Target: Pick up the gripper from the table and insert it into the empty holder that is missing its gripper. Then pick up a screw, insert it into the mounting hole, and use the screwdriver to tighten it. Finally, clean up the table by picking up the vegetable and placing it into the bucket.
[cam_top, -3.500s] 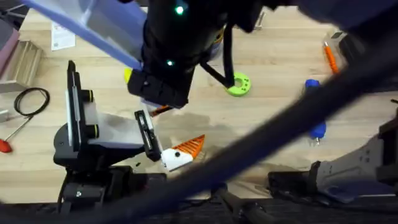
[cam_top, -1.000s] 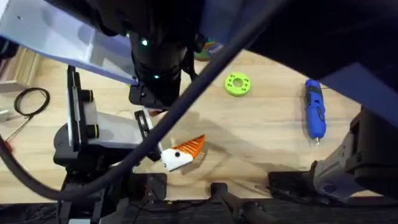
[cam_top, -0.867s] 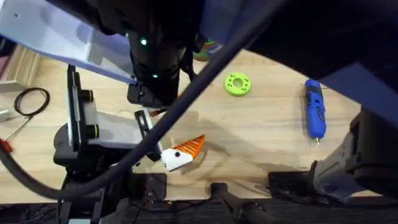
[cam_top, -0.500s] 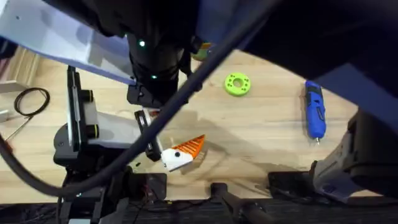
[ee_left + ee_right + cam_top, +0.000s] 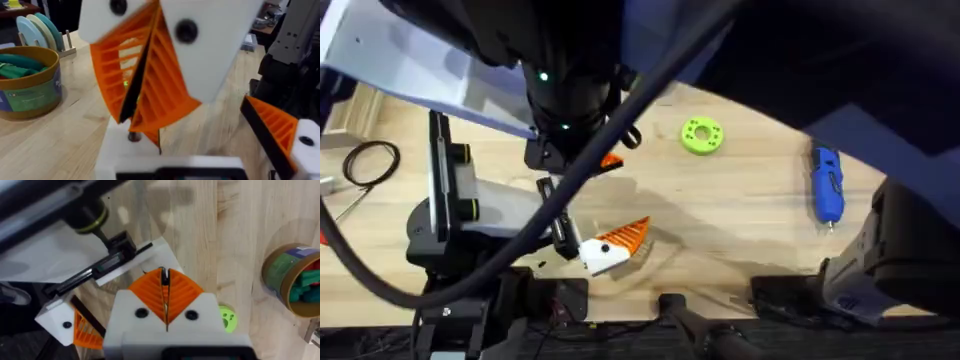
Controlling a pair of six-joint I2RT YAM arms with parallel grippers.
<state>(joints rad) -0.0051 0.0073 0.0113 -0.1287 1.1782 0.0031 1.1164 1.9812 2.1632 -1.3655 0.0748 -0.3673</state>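
- Right gripper [image 5: 165,293]: orange pads pressed together, only a thin dark line between; cannot tell if anything slim is pinched there.
- Hovering just beside the holder [image 5: 148,256], a white bracket by a black rail, near 7 o'clock on the table [image 5: 750,215].
- Left gripper [image 5: 175,165]: open or closed, cannot tell.
- Small orange bit [image 5: 610,160] under the dark arm, about 10 o'clock from the table's middle; cannot tell whether that is the loose gripper or a pad.
- Insertion judged under way or barely finished, with no orange tip plainly seated on the holder.
- Neighbouring tipped bracket [image 5: 614,244] complete, at 6 o'clock.
- Screwdriver [image 5: 828,186] lying flat and untouched at 3 o'clock, well apart from both grippers, so screw fitting and tightening judged not yet done.
- Bucket [image 5: 280,280] upright near 12 o'clock, holding green and red toy pieces; no yellow seen inside.
- Clean-up with the vegetable judged undone too.
- Overall, probably early: first of three stages.
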